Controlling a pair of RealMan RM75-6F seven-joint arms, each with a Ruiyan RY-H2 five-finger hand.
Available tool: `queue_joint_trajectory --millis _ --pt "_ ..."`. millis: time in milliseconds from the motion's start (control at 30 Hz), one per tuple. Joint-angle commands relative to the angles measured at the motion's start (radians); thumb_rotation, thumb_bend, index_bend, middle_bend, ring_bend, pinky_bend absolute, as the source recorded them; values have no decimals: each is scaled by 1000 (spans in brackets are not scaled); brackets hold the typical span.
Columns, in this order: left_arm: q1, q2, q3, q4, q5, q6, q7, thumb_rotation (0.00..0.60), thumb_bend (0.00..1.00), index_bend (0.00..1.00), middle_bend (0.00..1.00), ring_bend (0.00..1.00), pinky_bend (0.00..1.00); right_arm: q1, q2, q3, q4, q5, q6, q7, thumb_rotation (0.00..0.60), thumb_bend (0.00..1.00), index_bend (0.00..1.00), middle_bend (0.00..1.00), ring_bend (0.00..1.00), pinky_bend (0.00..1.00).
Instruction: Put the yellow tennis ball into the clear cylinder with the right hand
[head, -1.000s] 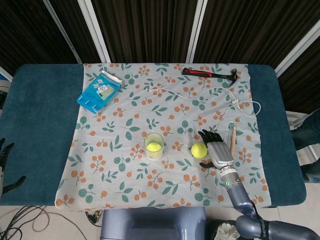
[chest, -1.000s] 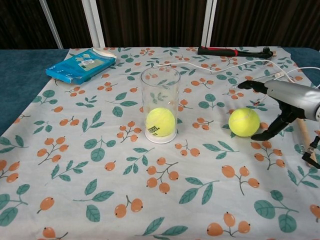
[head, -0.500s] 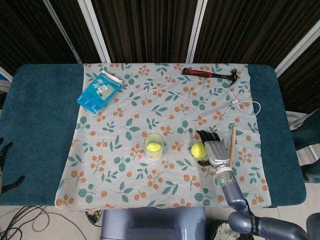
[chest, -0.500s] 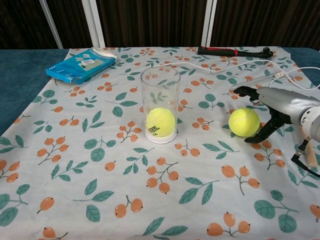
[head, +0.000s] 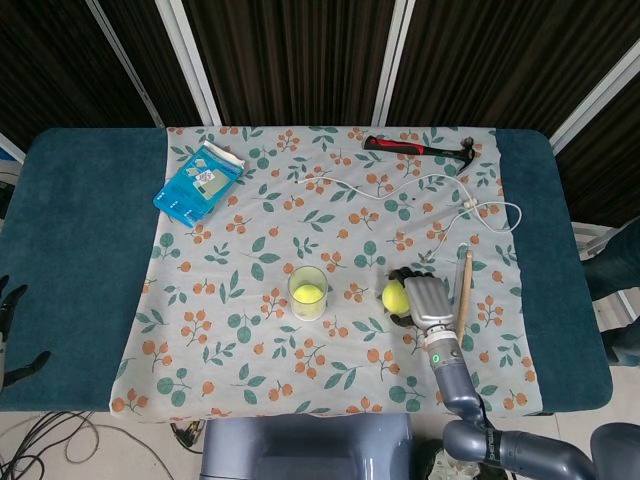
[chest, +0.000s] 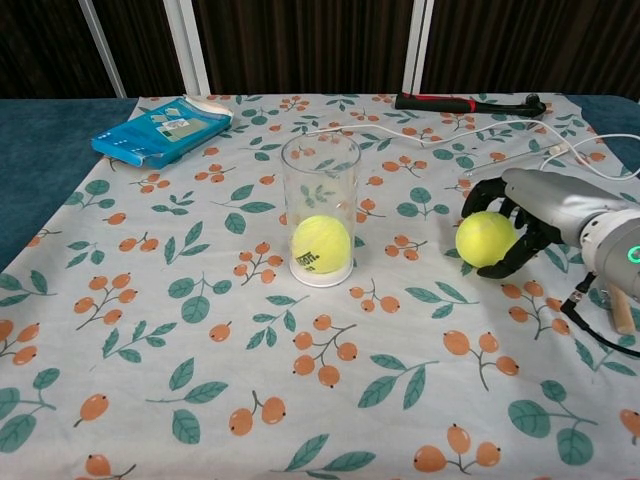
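A yellow tennis ball (head: 393, 296) (chest: 485, 239) lies on the floral cloth right of centre. My right hand (head: 425, 298) (chest: 545, 205) wraps it from the right, fingers curled over its top and thumb under its near side. The ball looks to rest on the cloth still. The clear cylinder (head: 308, 292) (chest: 320, 190) stands upright to the ball's left, a hand's width away, with another yellow ball (chest: 321, 243) at its bottom. My left hand (head: 10, 330) shows only at the far left edge of the head view, off the table, fingers apart and holding nothing.
A wooden stick (head: 465, 280) (chest: 622, 312) lies just right of my right hand. A white cable (head: 420, 185) and a red-handled hammer (head: 410, 146) (chest: 465, 103) lie at the back right. A blue packet (head: 198, 183) (chest: 160, 130) sits at the back left.
My right hand slid left to the ball and its fingers closed around it; before, they stood spread beside it. The cylinder has not moved.
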Motion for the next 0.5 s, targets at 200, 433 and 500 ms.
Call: queue_joint_trajectory --millis 200,433,500 --pt "1 5 0 -5 -4 -1 0 600 21 162 0 0 0 6 15 11 -9 -8 18 -25 600 236 458 405 469 527" --pt "0 8 5 -10 -2 -8 -2 600 21 170 0 0 0 15 68 44 -75 -19 32 -35 600 275 520 472 541 622" --pt "0 10 6 -12 -1 -9 -6 600 21 171 0 0 0 18 84 55 -95 -19 35 -38 600 277 521 473 541 647"
